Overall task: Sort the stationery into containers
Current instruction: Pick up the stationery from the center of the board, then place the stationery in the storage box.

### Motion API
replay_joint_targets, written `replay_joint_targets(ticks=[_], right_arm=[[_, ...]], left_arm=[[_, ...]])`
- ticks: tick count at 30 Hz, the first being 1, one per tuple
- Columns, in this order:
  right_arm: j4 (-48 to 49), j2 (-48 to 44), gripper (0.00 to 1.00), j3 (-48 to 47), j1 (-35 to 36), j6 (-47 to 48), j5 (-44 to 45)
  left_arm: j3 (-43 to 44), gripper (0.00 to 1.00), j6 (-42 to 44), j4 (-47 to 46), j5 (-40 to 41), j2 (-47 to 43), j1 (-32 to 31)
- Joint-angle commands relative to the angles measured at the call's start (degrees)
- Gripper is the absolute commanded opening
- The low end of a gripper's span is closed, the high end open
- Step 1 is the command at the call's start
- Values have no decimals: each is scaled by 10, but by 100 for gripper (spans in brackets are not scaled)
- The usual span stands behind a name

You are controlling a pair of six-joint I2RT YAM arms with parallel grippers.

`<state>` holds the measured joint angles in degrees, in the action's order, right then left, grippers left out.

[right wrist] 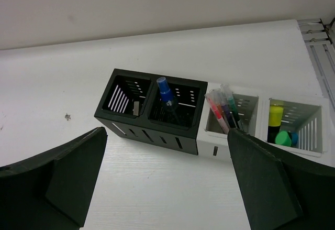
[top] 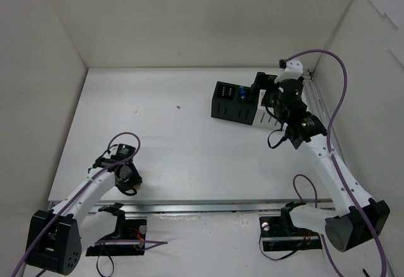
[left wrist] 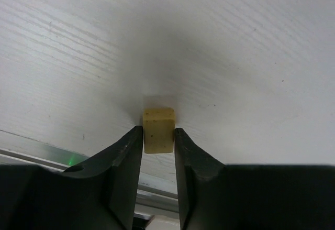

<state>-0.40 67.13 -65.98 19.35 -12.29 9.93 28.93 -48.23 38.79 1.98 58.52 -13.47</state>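
The right pincer stands wide open above the desk. Just beyond it is the black box, with a blue-capped item in its right compartment. Further right are a white box with pens and a second white box with highlighters. The left pincer is closed on a beige eraser, held between its fingertips, close to the desk.

Robot lab cell w/ white board walls, white table, purple cables
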Motion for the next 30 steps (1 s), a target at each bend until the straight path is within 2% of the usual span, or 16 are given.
replay_joint_targets(ticks=[1,2,5,10,15,18,19,21,22,24,25,30], right_arm=[[43,-24,98,4,-9,-11,13],[44,-31,98,9,-11,-11,13],[38,-47,98,23,-12,-16,16],[30,-101,98,74,-14,-40,36],[30,-168,98,167,-15,-70,22],[23,-198,98,201,-19,-71,40],[8,-210,98,204,-20,-64,40],[-19,-217,98,201,-24,-60,40],[-37,-224,98,202,-24,-62,42],[-50,-230,98,206,-27,-67,54],[-60,-238,98,211,-28,-69,60],[-79,-259,98,221,-39,-68,54]], left_arm=[[25,25,28,-27,0,8,-3],[23,15,32,-32,-5,13,-3],[23,0,39,-44,-13,22,-3],[31,0,54,-72,-62,19,-3],[115,0,59,-128,-72,5,-9],[205,0,94,-167,-94,43,-15],[260,0,117,-174,-97,60,-22],[319,0,137,-190,-102,122,-29],[385,0,146,-194,-103,173,-37],[452,0,178,-213,-133,224,-52],[520,0,184,-219,-146,280,-59],[725,0,253,-257,-253,443,-109]])
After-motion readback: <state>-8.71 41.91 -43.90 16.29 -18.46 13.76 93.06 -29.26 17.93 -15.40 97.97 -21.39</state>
